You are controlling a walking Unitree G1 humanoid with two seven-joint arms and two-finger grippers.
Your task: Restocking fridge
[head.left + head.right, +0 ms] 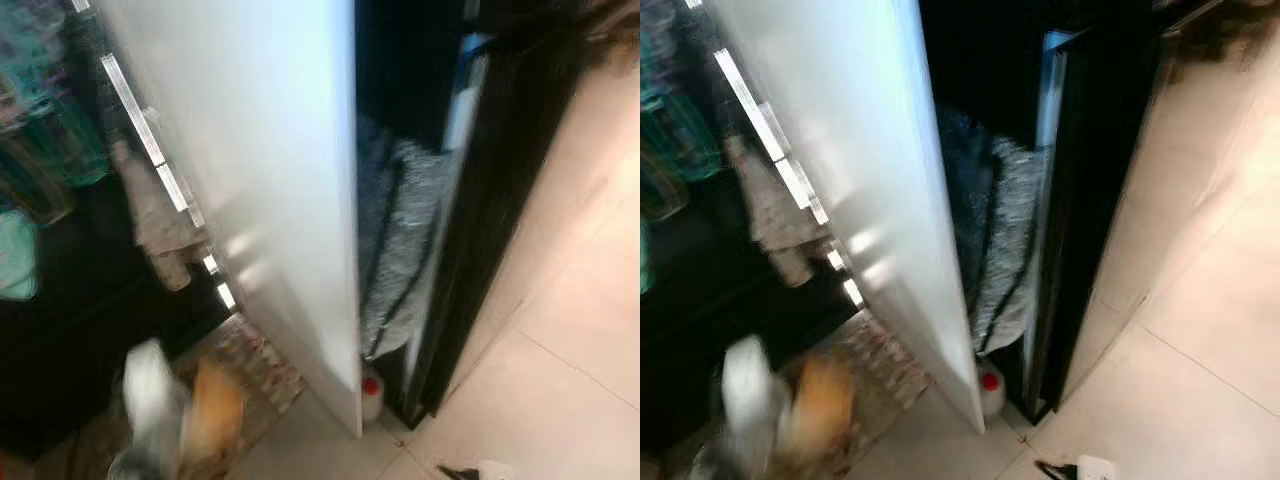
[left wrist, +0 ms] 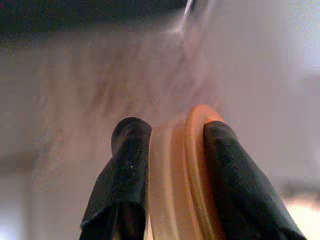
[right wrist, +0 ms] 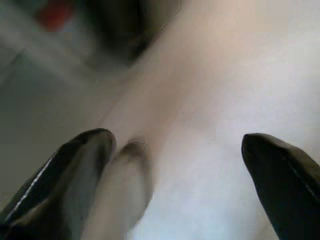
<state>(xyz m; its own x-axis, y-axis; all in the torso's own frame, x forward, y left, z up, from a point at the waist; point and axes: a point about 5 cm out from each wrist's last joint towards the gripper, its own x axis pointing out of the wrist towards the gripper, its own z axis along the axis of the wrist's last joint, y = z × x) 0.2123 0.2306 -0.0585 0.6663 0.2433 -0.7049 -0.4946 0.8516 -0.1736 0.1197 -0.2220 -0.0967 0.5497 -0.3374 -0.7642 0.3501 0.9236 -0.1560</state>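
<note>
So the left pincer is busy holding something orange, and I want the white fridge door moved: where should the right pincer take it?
Probably the white fridge door's free vertical edge, approached from the robot's right, where the gap beside the grey fuzzy thing exposes it. Its face is flat, with nothing to pinch. The right pincer is open.

Left gripper point(image 2: 172, 145): both black fingers point(image 2: 125, 170) closed against a held orange object, one finger on each side; wrist view blurred. Right gripper point(image 3: 180, 165): fingers point(image 3: 280, 185) spread wide apart, nothing between them.
</note>
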